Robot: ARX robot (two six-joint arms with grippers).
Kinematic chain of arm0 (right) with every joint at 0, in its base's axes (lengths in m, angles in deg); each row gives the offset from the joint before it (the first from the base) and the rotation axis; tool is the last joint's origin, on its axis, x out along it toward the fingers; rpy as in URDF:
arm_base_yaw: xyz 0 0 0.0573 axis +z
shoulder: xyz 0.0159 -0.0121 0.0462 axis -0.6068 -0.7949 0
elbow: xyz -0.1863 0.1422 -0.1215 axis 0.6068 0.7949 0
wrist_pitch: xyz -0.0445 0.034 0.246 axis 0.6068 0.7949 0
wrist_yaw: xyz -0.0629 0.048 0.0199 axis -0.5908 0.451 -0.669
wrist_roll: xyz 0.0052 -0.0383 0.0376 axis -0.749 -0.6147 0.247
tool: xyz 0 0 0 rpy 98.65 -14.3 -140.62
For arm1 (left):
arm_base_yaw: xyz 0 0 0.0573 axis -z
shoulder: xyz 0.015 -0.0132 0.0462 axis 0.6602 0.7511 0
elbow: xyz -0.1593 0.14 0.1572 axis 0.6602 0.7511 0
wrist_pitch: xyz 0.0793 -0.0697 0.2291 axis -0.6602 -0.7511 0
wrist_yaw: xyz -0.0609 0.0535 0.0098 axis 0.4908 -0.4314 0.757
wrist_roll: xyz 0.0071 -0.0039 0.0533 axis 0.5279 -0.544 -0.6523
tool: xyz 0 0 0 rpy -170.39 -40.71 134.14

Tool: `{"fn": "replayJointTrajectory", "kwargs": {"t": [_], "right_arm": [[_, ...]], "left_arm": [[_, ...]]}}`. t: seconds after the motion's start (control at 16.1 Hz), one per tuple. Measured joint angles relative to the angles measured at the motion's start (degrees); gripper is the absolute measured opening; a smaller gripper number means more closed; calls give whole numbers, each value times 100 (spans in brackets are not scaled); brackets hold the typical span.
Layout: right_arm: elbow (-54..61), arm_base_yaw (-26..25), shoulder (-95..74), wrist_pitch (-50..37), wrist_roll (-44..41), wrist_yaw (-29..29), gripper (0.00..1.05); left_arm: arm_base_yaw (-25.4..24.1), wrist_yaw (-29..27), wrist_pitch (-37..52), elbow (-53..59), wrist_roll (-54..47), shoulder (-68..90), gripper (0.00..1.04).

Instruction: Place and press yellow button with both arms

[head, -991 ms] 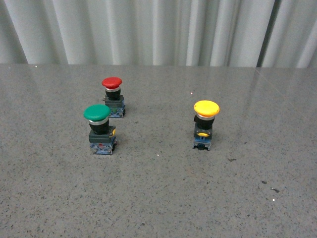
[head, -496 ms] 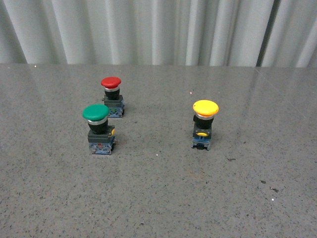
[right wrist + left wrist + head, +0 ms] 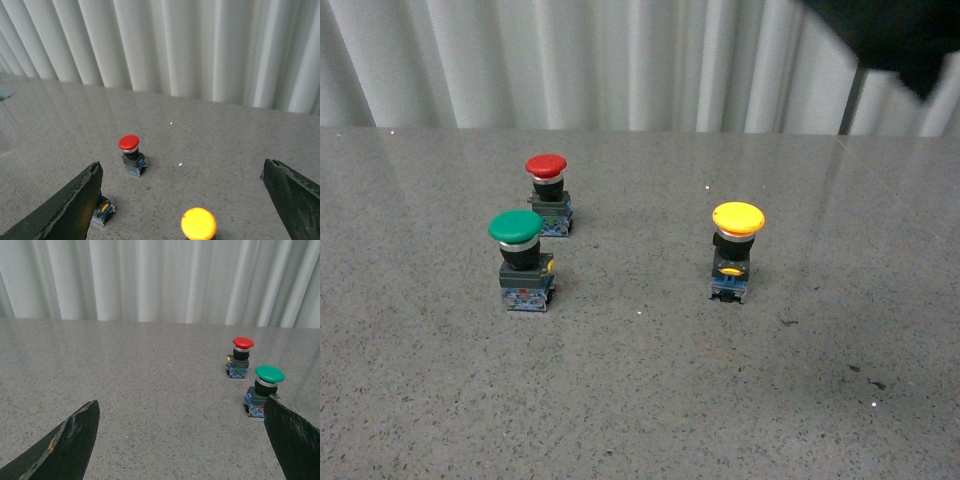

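The yellow button (image 3: 737,250) stands upright on the grey table, right of centre, with nothing touching it. In the right wrist view its yellow cap (image 3: 198,223) lies below and between the spread fingers of my right gripper (image 3: 181,169), which is open and empty above it. My left gripper (image 3: 181,404) is also open and empty, hovering over bare table. The yellow button does not show in the left wrist view. A black part of an arm (image 3: 890,35) fills the top right corner of the front view.
A green-capped button (image 3: 523,262) and a red-capped button (image 3: 549,195) stand left of centre. The green one (image 3: 265,390) sits close to one left finger (image 3: 295,440). A pleated white curtain (image 3: 620,60) runs behind the table's far edge.
A black arm part has entered the top right corner of the front view. The three buttons have not moved.
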Motion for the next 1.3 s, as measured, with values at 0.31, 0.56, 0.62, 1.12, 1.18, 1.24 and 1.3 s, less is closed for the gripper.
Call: {"fn": "replayJointTrajectory", "kwargs": {"t": [0.31, 0.56, 0.62, 1.12, 1.18, 1.24, 1.3], "right_arm": [[-1248, 566, -2227, 387, -103, -256, 37], [-1248, 533, -2262, 396, -98, -249, 24], [-1248, 531, -2275, 400, -96, -254, 22], [-1248, -68, -2599, 479, -20, -273, 2], [-1248, -101, -2623, 474, -20, -273, 2], [-1248, -122, -2653, 476, -20, -275, 2], [-1248, -140, -2699, 472, -20, -280, 2]], "left_arm": [[0, 0, 0, 0, -4, 0, 98], [0, 0, 2, 0, -4, 0, 98], [0, 0, 0, 0, -7, 0, 98], [0, 0, 0, 0, -7, 0, 98], [0, 0, 0, 0, -7, 0, 98], [0, 0, 0, 0, -7, 0, 98], [0, 0, 0, 0, -7, 0, 98]]}}
